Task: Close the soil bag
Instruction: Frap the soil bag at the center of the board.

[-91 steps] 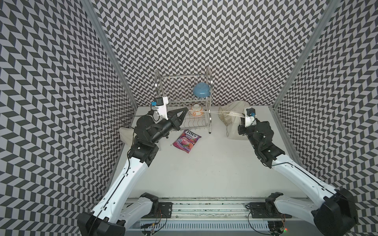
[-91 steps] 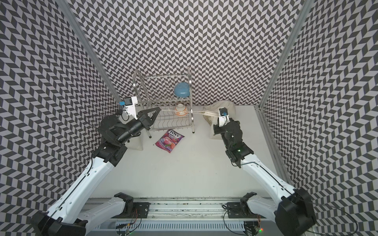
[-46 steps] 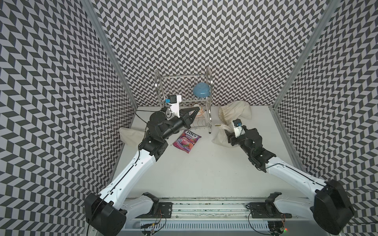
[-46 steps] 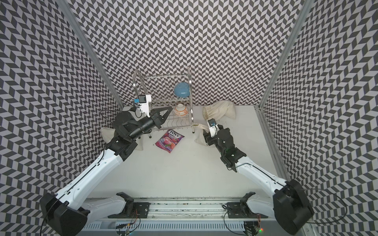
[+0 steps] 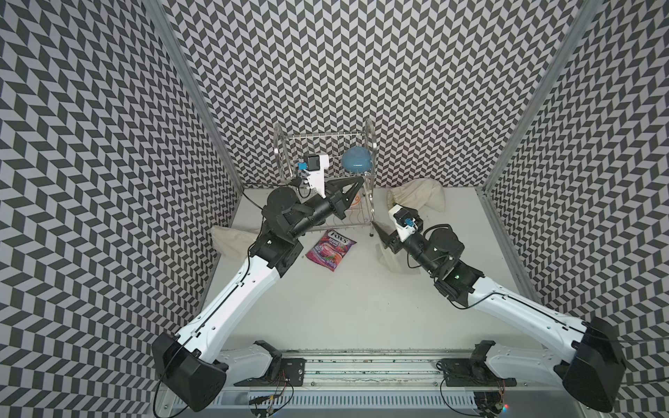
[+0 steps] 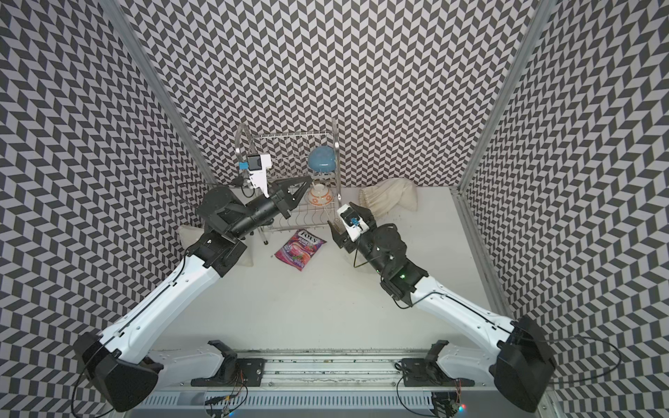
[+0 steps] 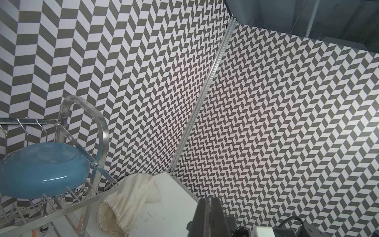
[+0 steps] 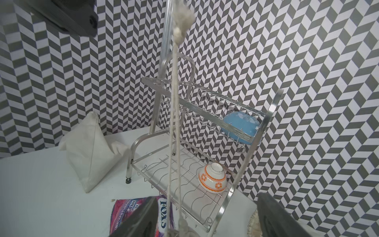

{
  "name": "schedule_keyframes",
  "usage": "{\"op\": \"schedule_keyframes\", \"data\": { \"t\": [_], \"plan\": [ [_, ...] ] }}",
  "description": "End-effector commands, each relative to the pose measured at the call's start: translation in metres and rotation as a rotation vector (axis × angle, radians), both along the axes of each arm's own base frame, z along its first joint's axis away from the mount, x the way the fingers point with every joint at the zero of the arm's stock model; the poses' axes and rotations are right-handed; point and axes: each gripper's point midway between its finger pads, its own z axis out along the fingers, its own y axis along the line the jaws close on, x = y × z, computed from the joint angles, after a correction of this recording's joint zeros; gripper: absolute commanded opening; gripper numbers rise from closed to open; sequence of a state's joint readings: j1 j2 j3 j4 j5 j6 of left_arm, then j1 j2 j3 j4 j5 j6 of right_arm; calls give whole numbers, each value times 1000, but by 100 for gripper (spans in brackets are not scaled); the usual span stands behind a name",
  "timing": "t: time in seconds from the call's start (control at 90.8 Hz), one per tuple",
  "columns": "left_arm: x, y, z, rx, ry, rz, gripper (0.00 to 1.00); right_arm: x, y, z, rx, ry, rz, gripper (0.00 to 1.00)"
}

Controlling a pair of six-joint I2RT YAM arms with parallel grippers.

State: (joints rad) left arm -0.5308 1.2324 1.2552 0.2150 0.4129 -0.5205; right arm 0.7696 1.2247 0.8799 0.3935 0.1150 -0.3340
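Observation:
The soil bag is a cream cloth sack hanging by its drawstring below my grippers; another lies at the back right, its frilled mouth gaping open. A cream drawstring rises between the spread fingers of my right gripper, touching neither, and leaves the top of the right wrist view past a knotted, frayed end. My left gripper hangs raised beside the rack, fingers pressed together. It holds the drawstring's upper end, and the grip point itself is hidden. The right gripper is above the soil bag, at its drawstring.
A steel dish rack at the back holds a blue bowl and a small orange-patterned bowl. A purple candy packet lies in front of it. A third cream bag leans at the left wall.
My right gripper has opened and moved toward the middle, the soil bag still below it. The left gripper has shifted a little to the right. The cord no longer stretches level between them.

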Motion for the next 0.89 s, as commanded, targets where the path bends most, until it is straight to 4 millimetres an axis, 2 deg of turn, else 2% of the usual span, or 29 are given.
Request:
{"op": "schedule_keyframes", "data": {
  "t": [0.0,0.11,0.154,0.198,0.253,0.319,0.408,0.485,0.606,0.672,0.749,0.815,0.881],
  "plan": [
    [-6,1,19,-12,-56,7,0,-1,9,19,11,-42,5,71],
    [-6,2,21,-13,-62,10,0,4,17,14,-9,-20,12,58],
    [-7,1,22,-11,-63,8,0,8,20,11,-23,-8,8,50],
    [-8,2,25,-10,-73,10,0,16,18,8,-24,16,-32,36],
    [-9,4,29,-3,-88,22,0,29,13,-6,-58,61,-102,22],
    [-9,16,39,2,-109,85,0,49,1,-29,-127,131,-202,14],
    [-11,33,53,-7,-133,144,0,69,-21,-69,-202,234,-305,11],
    [-13,49,66,-27,-157,172,0,78,-50,-100,-224,304,-398,11],
    [-15,70,83,-46,-185,224,0,86,-99,-132,-235,391,-535,11],
    [-14,81,88,-57,-193,251,0,87,-119,-139,-241,417,-595,11],
    [-15,90,94,-69,-202,273,0,86,-134,-136,-228,422,-641,11],
    [-15,96,100,-76,-210,288,0,84,-145,-128,-211,409,-686,11],
    [-16,101,106,-78,-218,301,0,81,-155,-109,-175,384,-724,11]
  ]
}}
